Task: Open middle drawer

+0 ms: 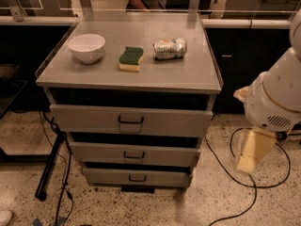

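The grey metal cabinet [202, 84] has three drawers stacked. The middle drawer [94, 153] has a plain grey front with a small black loop handle [134, 155] at its centre. A dark gap runs above it and none of its inside shows. The taller top drawer [84, 119] sits above it and the narrow bottom drawer [103, 177] below it. My gripper [249, 155] hangs at the right, under the white arm [275, 102], well right of the cabinet and apart from the handle.
On the cabinet top are a white bowl [86, 47], a green and yellow sponge [130, 58] and a crushed can [169, 48] lying on its side. Black cables [225, 173] lie on the speckled floor at right. A black stand leg [49, 166] leans at the left.
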You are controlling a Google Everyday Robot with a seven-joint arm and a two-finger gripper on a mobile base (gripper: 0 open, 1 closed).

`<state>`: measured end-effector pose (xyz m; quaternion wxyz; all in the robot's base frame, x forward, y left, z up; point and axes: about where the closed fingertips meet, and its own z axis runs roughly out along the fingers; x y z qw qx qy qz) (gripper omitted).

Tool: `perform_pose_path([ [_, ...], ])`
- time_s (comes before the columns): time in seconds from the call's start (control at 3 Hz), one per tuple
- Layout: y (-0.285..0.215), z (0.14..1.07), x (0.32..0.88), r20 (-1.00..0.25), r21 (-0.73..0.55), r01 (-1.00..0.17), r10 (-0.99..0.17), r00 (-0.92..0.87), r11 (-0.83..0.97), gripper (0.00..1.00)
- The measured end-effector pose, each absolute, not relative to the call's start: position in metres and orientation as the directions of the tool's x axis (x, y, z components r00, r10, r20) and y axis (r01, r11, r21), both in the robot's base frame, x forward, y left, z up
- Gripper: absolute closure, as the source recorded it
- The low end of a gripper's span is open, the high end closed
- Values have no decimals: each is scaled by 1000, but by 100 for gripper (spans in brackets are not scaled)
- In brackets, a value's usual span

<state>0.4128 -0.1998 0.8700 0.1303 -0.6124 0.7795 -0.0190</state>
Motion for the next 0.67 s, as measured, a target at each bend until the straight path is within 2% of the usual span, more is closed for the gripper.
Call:
perform_pose_path([
  [0.33, -200, 866, 411, -177, -183, -951, -960, -216, 248, 0],
  [0.67, -179, 834, 390, -214, -111, -966, -955, -206, 233, 0],
])
